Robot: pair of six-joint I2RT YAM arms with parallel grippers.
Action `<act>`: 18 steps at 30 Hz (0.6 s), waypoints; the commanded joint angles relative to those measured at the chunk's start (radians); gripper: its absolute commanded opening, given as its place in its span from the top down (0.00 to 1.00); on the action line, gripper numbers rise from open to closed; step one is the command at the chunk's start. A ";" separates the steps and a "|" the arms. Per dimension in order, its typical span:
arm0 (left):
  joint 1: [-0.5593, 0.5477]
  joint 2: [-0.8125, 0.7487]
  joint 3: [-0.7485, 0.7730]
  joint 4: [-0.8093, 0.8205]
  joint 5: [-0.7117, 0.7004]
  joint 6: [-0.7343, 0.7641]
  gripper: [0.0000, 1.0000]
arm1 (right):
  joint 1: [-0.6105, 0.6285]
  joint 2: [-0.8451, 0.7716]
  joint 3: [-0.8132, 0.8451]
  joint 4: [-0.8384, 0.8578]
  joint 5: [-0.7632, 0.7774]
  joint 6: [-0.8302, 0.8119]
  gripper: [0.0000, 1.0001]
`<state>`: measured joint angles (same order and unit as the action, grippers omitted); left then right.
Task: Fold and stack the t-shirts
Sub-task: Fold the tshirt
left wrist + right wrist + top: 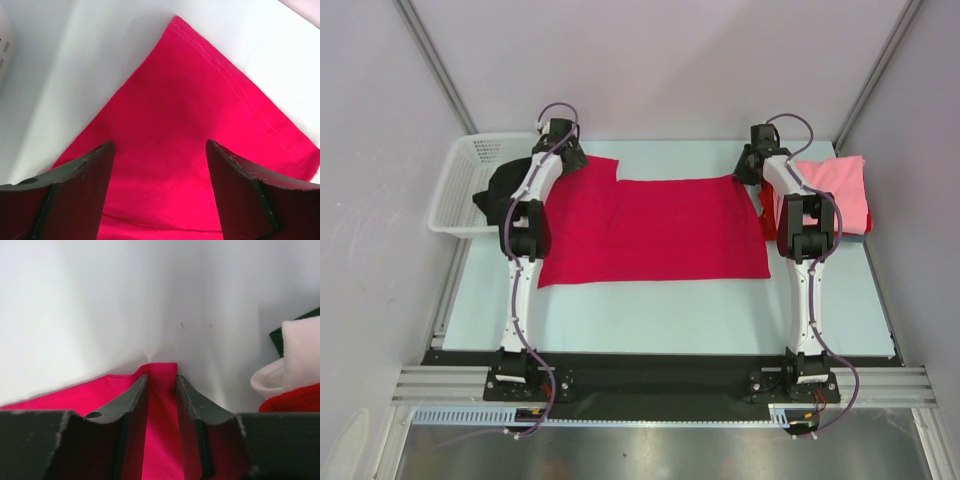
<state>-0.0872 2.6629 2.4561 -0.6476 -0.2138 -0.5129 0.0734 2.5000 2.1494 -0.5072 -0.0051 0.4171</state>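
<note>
The crimson-red t-shirt [650, 230] lies spread flat across the middle of the table. My left gripper [570, 157] hovers over its far left corner with the jaws wide open; in the left wrist view the gripper [160, 150] has only cloth [200, 115] below it and holds nothing. My right gripper [750, 168] is at the far right corner. In the right wrist view the gripper [161, 379] is part open around a fold of the crimson cloth [162, 371]. A folded light pink t-shirt [840, 185] lies on a red one [770, 215] at the right. A black t-shirt [498, 190] hangs over the basket's edge.
A white plastic basket [460, 175] stands at the far left of the table. The pink [300, 352] and red [295, 400] folded stack is close on the right of my right gripper. Grey walls enclose the back and sides.
</note>
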 commanded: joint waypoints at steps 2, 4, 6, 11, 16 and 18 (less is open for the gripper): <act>-0.017 0.006 0.011 -0.073 -0.001 -0.019 0.22 | -0.003 -0.049 -0.011 -0.036 -0.022 -0.009 0.67; -0.023 0.006 0.014 -0.084 -0.010 -0.012 0.28 | -0.003 -0.052 -0.013 -0.036 -0.022 -0.008 0.67; -0.028 0.003 0.012 -0.084 -0.019 -0.006 0.33 | -0.004 -0.055 -0.014 -0.034 -0.021 -0.008 0.67; -0.034 0.006 0.018 -0.087 -0.021 0.004 0.53 | -0.006 -0.053 -0.014 -0.033 -0.027 -0.006 0.67; -0.036 -0.009 0.006 -0.058 -0.024 0.014 0.88 | -0.004 -0.052 -0.016 -0.031 -0.033 -0.008 0.69; -0.036 -0.015 -0.005 -0.035 -0.021 0.024 0.94 | -0.006 -0.050 -0.016 -0.033 -0.035 -0.012 0.73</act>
<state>-0.1040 2.6629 2.4554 -0.6933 -0.2588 -0.5041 0.0692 2.4981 2.1441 -0.5079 -0.0223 0.4168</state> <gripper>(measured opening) 0.079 0.284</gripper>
